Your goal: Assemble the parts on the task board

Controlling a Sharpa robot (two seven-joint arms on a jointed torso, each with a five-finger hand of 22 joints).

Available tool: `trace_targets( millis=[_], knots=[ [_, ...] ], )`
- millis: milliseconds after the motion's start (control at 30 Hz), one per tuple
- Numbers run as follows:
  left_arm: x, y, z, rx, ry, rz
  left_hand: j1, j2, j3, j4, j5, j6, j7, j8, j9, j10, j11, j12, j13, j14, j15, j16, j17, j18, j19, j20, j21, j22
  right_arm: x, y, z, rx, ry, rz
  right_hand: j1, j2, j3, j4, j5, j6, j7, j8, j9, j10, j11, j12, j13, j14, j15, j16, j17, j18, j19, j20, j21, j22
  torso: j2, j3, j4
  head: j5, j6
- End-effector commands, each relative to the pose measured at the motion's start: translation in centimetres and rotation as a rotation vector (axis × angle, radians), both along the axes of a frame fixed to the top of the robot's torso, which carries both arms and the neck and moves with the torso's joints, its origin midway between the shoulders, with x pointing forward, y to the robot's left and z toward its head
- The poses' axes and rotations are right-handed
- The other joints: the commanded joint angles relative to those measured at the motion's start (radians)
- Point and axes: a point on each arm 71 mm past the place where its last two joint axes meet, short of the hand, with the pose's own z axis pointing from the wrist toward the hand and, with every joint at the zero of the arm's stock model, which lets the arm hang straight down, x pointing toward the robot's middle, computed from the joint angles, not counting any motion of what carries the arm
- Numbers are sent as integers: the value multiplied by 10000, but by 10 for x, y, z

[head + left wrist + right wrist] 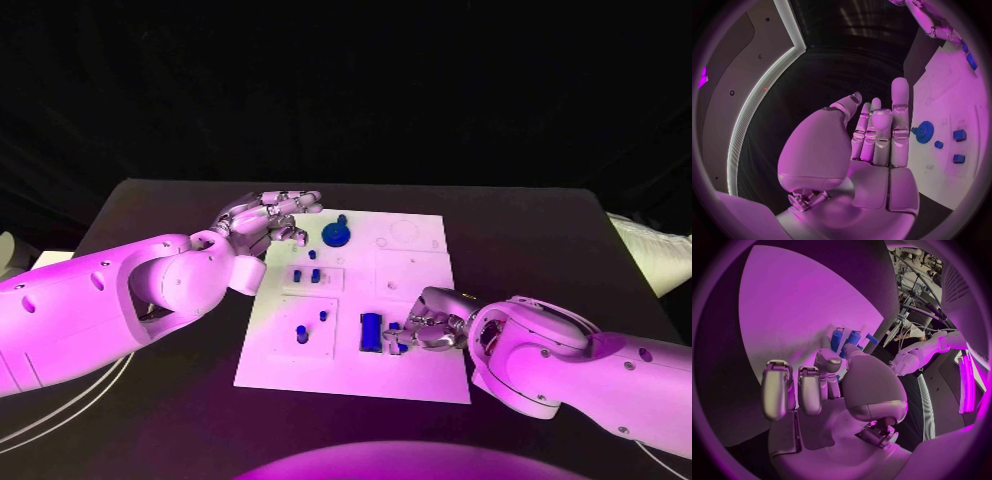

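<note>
The right robot hand (pixel 414 332) hovers closed above a small blue part (pixel 397 338) just beside the upright blue block (pixel 371 331); the left robot hand (pixel 267 220) hovers spread near the blue gear (pixel 336 234).

task board (pixel 418 300) mid-table (pixel 562 215), parts (pixel 371 331) on it

One white rectangular task board (pixel 411 300). One blue toothed gear wheel (pixel 336 236). One large dark-blue rectangular block (pixel 371 332). About six small blue pegs and cubes (pixel 315 273); the exact count near the right hand is unclear. Two silver many-fingered hands (pixel 267 218).
</note>
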Motion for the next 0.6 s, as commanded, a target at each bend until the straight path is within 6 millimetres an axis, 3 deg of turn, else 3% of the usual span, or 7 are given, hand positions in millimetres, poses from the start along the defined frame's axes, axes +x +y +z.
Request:
trace_targets(
  millis=[33, 200, 600],
  knots=[
    [-1, -3, 1, -110, -79, -195, 59, -6, -15, -67, -22, -36, 9, 62, -2, -60, 7, 35, -11, -75, -14, 49, -10, 106, -51, -36, -50, -16, -1, 2, 0, -27, -76, 182, -273, 17, -310, 5, -409, 79, -18, 26, 24, 180, -46, -37, 23, 840, -35, 39, 1574, -104, 137, -23, 49, 69, 5, 1, -4, 1, 1],
    [0, -2, 1, -107, -76, -193, 45, -4, -20, -60, -24, -37, 12, 64, -3, -65, 10, 39, -12, -75, -13, 53, -11, 106, -51, -35, -51, -17, -2, -1, 1, -55, -111, 193, -509, 27, -720, 8, -777, 80, -16, 18, 53, 182, -45, -58, 50, 839, -32, 38, 1575, -103, 133, -22, 53, 77, 2, 7, -3, 6, 4],
    [0, -2, 1, -100, -74, -180, 45, -4, -20, -60, -24, -37, 12, 64, -3, -65, 10, 39, -12, -75, -13, 53, -11, 106, -51, -35, -51, -17, -9, -5, 7, -58, -46, 326, -432, 145, -789, -11, -700, 107, -28, 29, 72, 211, -54, 40, 124, 853, -38, 90, 1650, -118, 158, -22, 99, 148, 1, 9, -17, -15, 15]
  ],
)
